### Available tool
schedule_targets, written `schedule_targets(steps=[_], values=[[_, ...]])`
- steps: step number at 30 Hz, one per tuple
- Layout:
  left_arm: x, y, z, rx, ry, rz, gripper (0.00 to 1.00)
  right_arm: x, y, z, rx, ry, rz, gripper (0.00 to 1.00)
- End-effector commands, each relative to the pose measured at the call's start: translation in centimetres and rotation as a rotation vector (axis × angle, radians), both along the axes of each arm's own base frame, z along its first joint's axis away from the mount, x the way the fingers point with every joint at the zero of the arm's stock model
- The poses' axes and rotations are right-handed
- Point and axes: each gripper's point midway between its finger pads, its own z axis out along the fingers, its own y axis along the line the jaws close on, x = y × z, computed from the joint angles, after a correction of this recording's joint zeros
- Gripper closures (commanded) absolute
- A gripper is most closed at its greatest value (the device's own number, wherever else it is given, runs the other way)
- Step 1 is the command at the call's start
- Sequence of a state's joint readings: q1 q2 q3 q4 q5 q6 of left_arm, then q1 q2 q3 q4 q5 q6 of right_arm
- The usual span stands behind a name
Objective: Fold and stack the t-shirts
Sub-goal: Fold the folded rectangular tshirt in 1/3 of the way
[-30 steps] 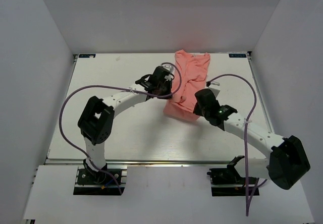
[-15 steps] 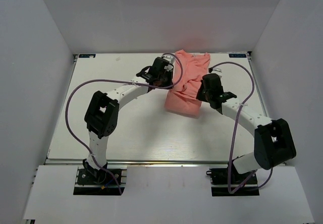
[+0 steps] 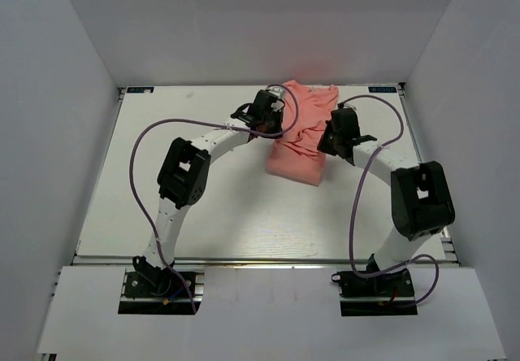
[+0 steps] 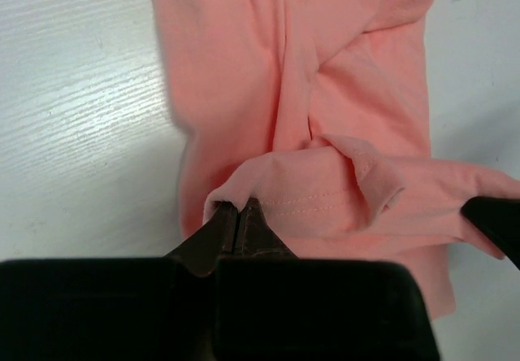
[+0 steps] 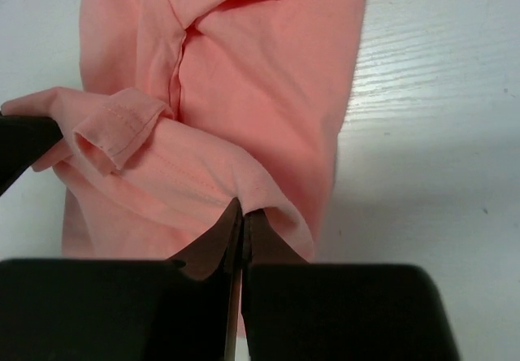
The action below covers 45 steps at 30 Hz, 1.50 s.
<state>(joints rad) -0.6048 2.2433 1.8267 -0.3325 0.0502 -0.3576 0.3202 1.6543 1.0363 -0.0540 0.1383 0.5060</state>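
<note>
Salmon t-shirt (image 3: 296,145) bunched at far-centre of table (image 3: 162,206), top edge near back wall. L gripper (image 4: 236,212) pinched tight on stitched hem, R gripper (image 5: 242,212) likewise; hem raised between them. Bare tabletop to L + front.

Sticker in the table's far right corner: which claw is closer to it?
Right. The right gripper pinches the shirt a little this side of the sticker, to its left; the left gripper pinches the shirt's other side, farther off.
</note>
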Motion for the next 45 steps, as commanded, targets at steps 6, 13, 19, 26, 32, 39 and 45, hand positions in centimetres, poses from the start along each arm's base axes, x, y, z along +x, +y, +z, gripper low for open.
schedule_targets(steps=[6,13,19,26,32,39,45], values=[[5.9,0.1,3.2,-0.169,0.006,0.144,0.47,6.1,0.9,2.0,0.277,0.006,-0.063,0.63],[9.3,0.2,7.4,-0.365,-0.048,0.125,0.00,10.2,-0.1,5.8,0.513,-0.050,-0.068,0.28],[8.8,2.8,8.3,-0.294,-0.098,0.134,0.00,9.4,-0.8,7.3,0.447,-0.128,0.042,0.10],[3.3,4.9,7.4,-0.220,-0.063,0.046,0.00,4.5,0.5,5.1,0.321,-0.090,0.249,0.10],[-2.2,7.0,6.8,-0.187,-0.046,0.012,0.00,1.5,4.9,4.9,0.327,-0.086,0.501,0.10],[-8.1,10.5,4.2,-0.102,0.021,0.012,0.00,1.3,9.7,3.0,0.392,-0.039,0.625,0.10],[-10.6,13.0,3.9,-0.038,0.011,0.035,0.00,2.4,12.1,2.5,0.389,-0.074,0.652,0.10]])
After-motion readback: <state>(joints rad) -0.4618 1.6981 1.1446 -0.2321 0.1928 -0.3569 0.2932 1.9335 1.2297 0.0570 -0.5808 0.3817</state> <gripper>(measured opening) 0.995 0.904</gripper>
